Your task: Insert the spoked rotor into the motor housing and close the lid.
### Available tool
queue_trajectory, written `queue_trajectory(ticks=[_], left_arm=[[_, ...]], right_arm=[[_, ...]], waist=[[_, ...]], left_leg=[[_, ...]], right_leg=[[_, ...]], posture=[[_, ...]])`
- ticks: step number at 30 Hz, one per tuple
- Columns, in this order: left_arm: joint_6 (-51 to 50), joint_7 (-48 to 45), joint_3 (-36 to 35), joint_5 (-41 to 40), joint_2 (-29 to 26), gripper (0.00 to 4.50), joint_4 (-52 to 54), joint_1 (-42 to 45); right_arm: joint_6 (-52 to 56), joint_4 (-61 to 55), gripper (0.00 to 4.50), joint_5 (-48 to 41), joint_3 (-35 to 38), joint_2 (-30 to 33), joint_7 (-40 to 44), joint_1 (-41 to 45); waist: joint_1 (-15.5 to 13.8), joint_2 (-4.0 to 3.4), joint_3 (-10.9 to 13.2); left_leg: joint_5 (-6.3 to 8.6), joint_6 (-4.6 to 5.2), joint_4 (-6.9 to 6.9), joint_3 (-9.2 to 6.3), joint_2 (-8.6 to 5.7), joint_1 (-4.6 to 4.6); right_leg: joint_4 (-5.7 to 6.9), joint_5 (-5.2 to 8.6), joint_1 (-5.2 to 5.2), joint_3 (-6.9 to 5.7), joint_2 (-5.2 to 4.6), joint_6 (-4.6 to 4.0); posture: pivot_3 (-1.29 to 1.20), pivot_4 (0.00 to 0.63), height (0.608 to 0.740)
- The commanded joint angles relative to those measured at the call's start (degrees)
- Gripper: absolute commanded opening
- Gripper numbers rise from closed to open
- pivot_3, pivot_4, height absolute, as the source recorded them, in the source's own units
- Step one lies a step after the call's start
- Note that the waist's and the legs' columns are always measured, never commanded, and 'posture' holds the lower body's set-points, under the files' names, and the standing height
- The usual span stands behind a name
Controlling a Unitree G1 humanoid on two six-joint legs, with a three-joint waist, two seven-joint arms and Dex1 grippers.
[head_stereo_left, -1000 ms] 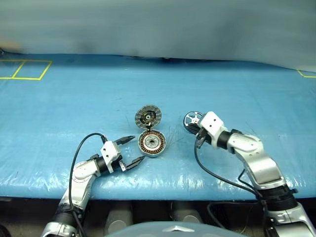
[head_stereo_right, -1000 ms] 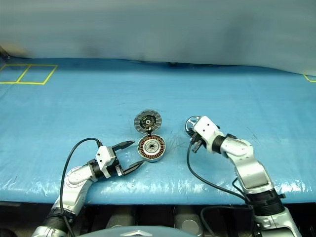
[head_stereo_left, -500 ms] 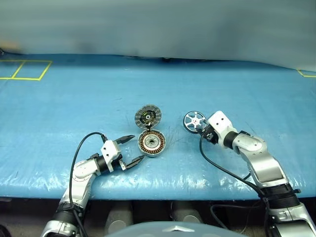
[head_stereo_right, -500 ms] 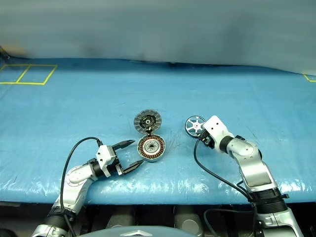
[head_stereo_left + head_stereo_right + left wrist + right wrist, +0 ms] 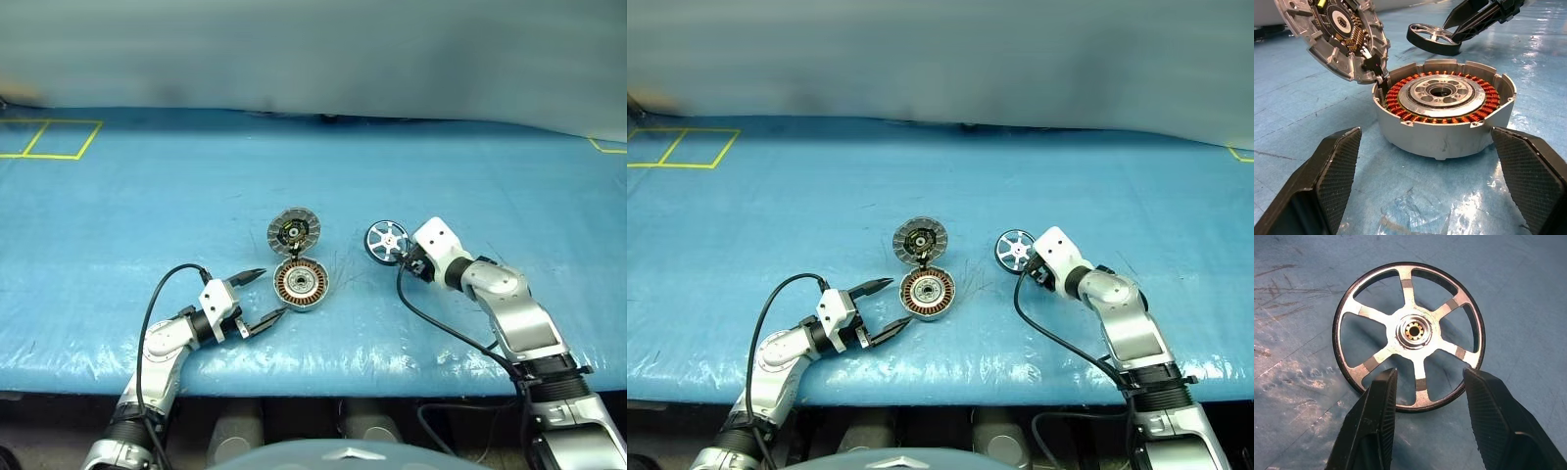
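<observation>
The spoked rotor (image 5: 387, 240) lies flat on the blue table, silver with six spokes and a dark rim (image 5: 1409, 333). My right gripper (image 5: 407, 258) is just to its right, open, its two fingers (image 5: 1378, 416) standing over the rotor's near rim with a spoke between them, not pinching it. Left of the rotor sits the motor housing (image 5: 301, 284) with copper windings around a silver centre (image 5: 1442, 98). Its lid (image 5: 294, 231) stands tilted open at the housing's far side, inner face showing (image 5: 1332, 34). My left gripper (image 5: 274, 295) rests wide open just left of the housing, holding nothing.
The table is covered by a blue sheet (image 5: 147, 206). Yellow tape squares (image 5: 49, 137) mark its far left corner, and a yellow tape corner (image 5: 607, 147) shows at the far right. The table's front edge (image 5: 323, 377) runs underneath both arms, which reach in across it.
My right gripper has drawn back to the right and down, uncovering the whole rotor, and its fingers have spread. The rotor, housing, lid and left gripper have stayed where they were.
</observation>
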State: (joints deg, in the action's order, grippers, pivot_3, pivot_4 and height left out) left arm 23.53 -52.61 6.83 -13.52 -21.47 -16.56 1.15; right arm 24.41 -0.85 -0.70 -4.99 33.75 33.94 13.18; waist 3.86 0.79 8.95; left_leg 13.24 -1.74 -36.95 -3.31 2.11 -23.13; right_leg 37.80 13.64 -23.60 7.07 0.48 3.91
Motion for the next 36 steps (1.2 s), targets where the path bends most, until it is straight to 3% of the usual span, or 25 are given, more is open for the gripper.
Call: queue_trajectory(ticks=[1, 5, 11, 19, 36], left_arm=[[1.07, 0.14, -0.71, 0.1, -0.1, 4.5, 0.48, -0.08], [1.06, 0.26, -0.71, 0.11, -0.09, 4.5, 0.49, -0.25], [1.1, 0.22, -0.7, 0.02, -0.02, 4.5, 0.49, -0.34], [1.4, -0.86, -0.6, -0.87, 0.28, 4.5, 0.22, -0.17], [1.18, -2.91, -0.76, -2.15, 1.0, 4.5, 0.67, -0.2]], right_arm=[[-0.38, 0.12, 1.26, 0.42, -0.95, -0.32, 0.79, 0.2], [0.0, 0.33, 0.03, 0.4, -1.43, -0.52, 1.16, -0.18], [0.31, -1.48, 0.03, -2.51, 0.85, -1.5, 1.69, -1.18], [-2.59, -8.39, 0.03, -14.81, 7.89, -6.3, 5.62, -4.63], [-0.08, -14.21, 0.03, -24.28, 1.53, -6.47, 17.55, -7.19]], waist=[[0.0, 0.0, 0.0], [-0.03, 0.0, 0.0], [-0.04, 0.0, 0.0], [0.03, -0.1, 0.06], [0.03, -0.12, 0.08]], left_leg=[[0.0, 0.0, 0.0, 0.0, 0.0, 0.0], [0.0, 0.0, -0.02, 0.0, -0.01, 0.0], [0.0, 0.0, -0.01, -0.01, 0.0, 0.01], [0.0, 0.0, -0.01, -0.01, -0.01, -0.02], [0.0, 0.0, -0.02, -0.02, 0.0, -0.01]], right_leg=[[0.0, 0.0, 0.0, 0.0, 0.0, 0.0], [-0.01, 0.0, 0.03, 0.0, -0.02, 0.0], [0.0, 0.0, 0.03, -0.01, 0.0, 0.0], [0.0, -0.01, 0.01, 0.0, -0.01, 0.01], [0.01, 0.0, 0.01, -0.01, 0.0, 0.01]], posture=[[0.0, 0.15, 0.74], [0.0, 0.15, 0.74], [0.0, 0.15, 0.74], [0.0, 0.15, 0.74], [0.0, 0.15, 0.74]])
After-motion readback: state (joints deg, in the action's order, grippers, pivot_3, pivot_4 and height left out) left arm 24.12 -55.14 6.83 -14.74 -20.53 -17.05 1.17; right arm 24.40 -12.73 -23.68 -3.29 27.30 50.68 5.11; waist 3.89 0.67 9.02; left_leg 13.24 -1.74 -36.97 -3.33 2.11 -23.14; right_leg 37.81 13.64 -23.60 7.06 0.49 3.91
